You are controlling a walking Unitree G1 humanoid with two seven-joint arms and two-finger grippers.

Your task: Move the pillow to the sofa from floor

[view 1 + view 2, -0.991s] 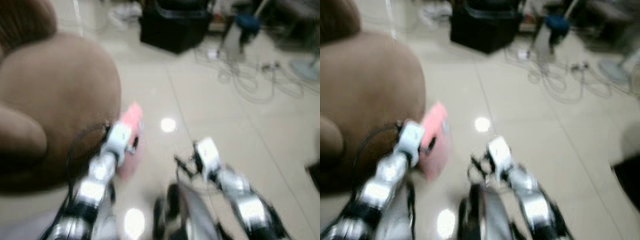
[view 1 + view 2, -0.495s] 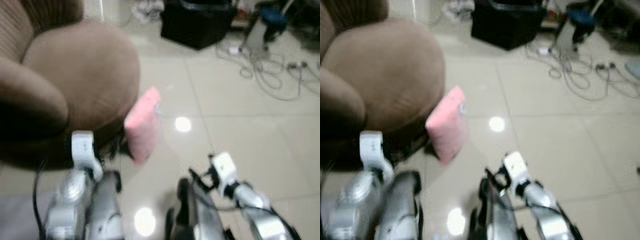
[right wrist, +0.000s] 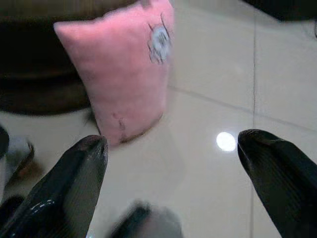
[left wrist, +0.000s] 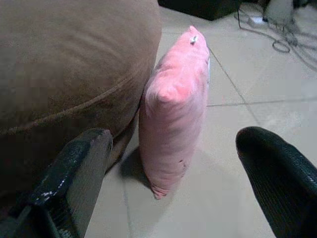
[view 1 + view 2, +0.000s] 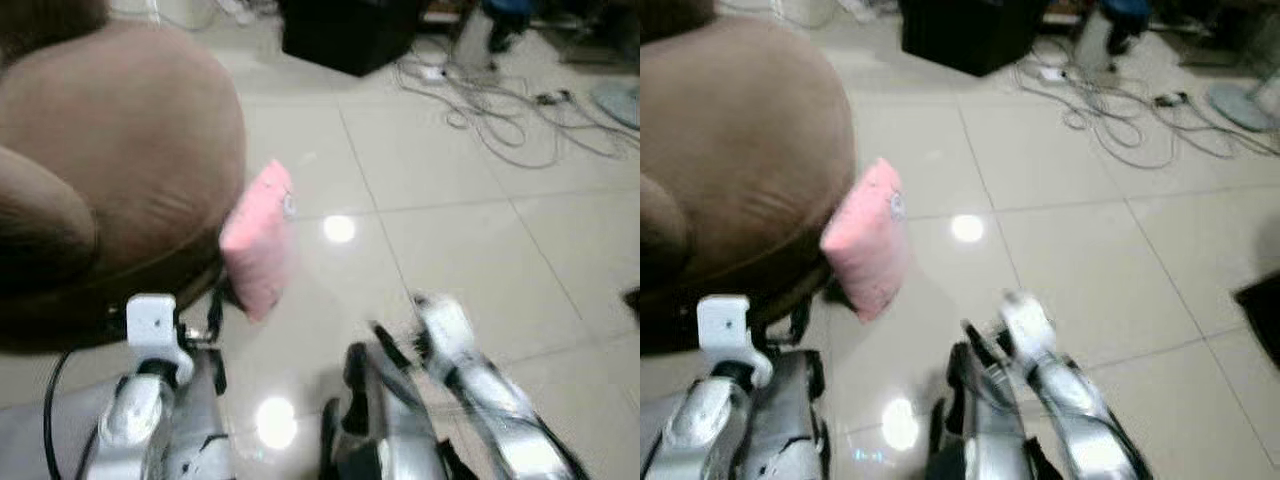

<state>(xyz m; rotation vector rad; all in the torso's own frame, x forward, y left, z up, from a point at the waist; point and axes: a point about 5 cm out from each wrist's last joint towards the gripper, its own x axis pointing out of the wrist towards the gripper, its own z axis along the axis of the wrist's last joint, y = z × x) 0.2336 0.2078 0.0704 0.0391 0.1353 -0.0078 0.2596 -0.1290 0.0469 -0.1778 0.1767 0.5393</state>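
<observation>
Both grippers hang low with fingers spread wide, holding nothing: the left gripper [image 4: 173, 198] frames the pink pillow [image 5: 258, 240] without touching it, and the right gripper is over bare floor. Compared with half a second ago the right arm has drawn back a little and lower, and the pillow stands where it was, upright on the glossy cream tile floor [image 5: 450, 230], leaning against the brown sofa [image 5: 110, 150]. Farther back lie tangled cables [image 5: 500, 110] and a black box [image 5: 345, 35].
</observation>
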